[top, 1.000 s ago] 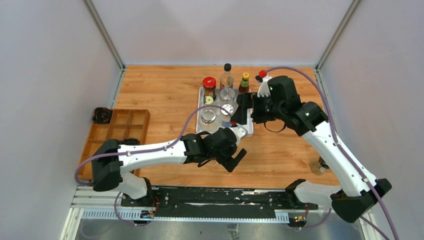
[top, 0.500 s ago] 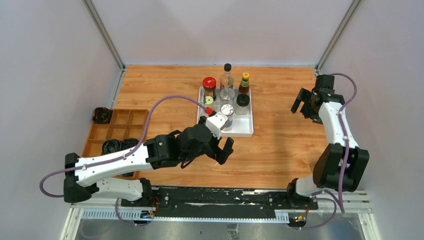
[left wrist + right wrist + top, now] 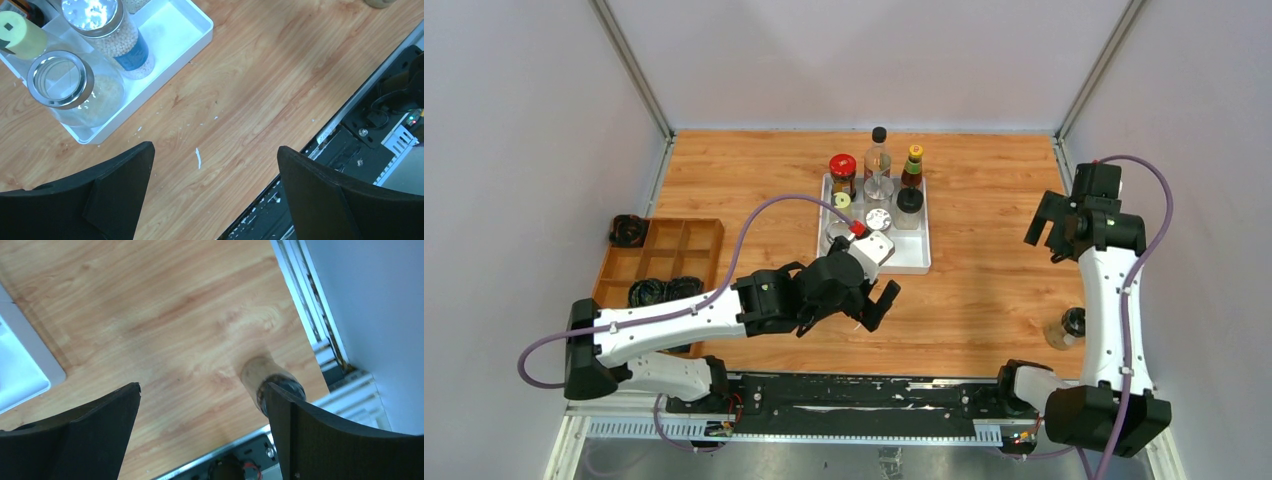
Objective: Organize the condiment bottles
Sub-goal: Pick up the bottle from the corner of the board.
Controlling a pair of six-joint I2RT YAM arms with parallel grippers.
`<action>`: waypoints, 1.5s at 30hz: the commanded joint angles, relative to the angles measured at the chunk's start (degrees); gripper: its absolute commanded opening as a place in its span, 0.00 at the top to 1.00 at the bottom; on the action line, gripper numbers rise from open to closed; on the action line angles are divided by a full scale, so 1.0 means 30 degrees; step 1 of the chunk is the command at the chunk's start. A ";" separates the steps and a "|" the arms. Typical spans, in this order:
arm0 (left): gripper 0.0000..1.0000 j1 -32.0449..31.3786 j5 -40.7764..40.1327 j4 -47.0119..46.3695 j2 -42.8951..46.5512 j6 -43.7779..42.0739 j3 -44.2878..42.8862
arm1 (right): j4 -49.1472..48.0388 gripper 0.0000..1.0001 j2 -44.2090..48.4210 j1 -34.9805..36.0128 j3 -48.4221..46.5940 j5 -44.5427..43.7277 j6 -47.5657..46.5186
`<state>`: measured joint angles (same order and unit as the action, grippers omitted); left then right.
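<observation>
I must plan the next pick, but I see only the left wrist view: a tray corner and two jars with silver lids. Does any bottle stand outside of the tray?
Observer: Yes, one small jar with a dark cap stands on the table, near the right arm's base.
Operator: Does the right gripper hold it?
Observer: No. The right gripper is open and empty, above the table and apart from that jar.
Operator: And what is at the far end of the tray?
Observer: Three bottles stand there: a red-capped jar, a tall clear bottle and a dark bottle with a yellow cap.
</observation>
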<state>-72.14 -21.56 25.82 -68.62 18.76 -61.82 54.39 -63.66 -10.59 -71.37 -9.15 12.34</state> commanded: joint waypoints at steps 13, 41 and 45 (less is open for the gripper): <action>0.00 -0.0036 0.0965 0.1113 0.0918 -0.0813 -0.0315 | 0.8556 0.05 0.0360 -0.0040 0.1385 -0.7921 0.8124; 0.00 -0.0036 0.1181 0.1075 0.2208 -0.0132 0.0679 | 0.4985 0.11 0.1621 -0.3350 0.5463 -0.5424 0.9303; 0.00 -0.0036 0.1081 0.1151 0.2350 -0.0143 0.0711 | 0.4293 0.11 0.0832 -0.4308 0.5919 -0.4606 0.8894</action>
<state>-72.14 -18.13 29.30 -61.89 18.04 -60.31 69.78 -59.55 -20.62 -55.02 -25.54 40.80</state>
